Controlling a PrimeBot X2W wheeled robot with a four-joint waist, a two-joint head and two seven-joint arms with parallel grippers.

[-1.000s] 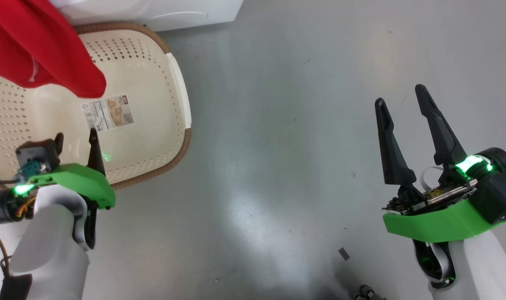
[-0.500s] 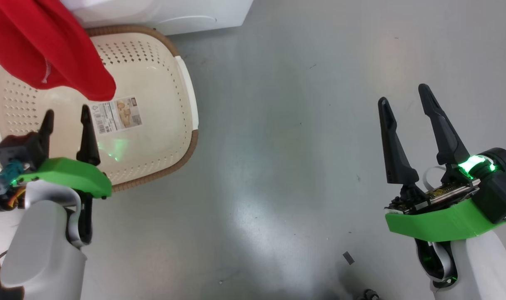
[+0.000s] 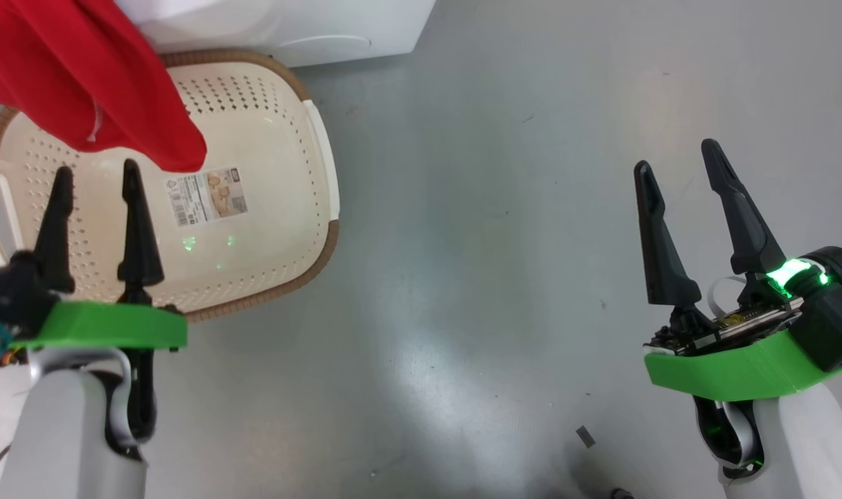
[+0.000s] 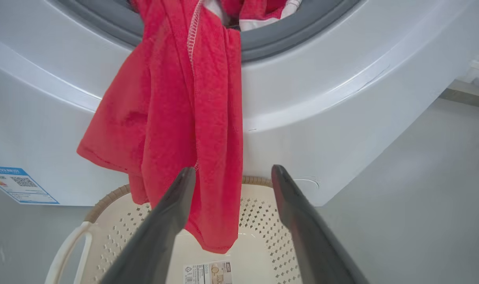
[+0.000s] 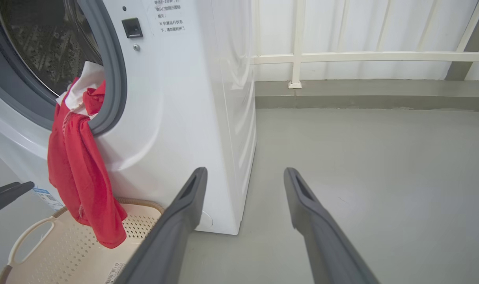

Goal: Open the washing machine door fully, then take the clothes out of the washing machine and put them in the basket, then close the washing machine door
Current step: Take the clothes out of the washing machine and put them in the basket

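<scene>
The clothes [image 3: 81,69] are part in and part out of the washer [image 5: 184,98]. A red bunch with white trim lies in the uncovered drum mouth, and a long red fold spills over the grey ring [image 4: 294,27] and hangs down the white front panel. Its lower end dangles over the far left part of the basket [image 3: 323,256], and whether it touches the bottom cannot be told. The basket stands on the floor [image 3: 531,208] right against the foot of the washer, below the drum mouth. It holds no loose garment, and a paper label [image 3: 209,196] lies flat on its bottom. A blue sticker [image 4: 18,185] sits low on the washer's front, to the left of the hanging fold in the left wrist view. The left jaws stand wide open and empty over the near left part of the basket. Their two dark fingers [image 3: 138,229] point toward the washer, with the tips just short of the red hem and not touching it. The right jaws are also wide open and hold nothing. Their fingers [image 3: 656,235] hover above bare floor well to the right of the basket, aimed past the washer's right side toward a pale railing [image 5: 373,57] at the back.
</scene>
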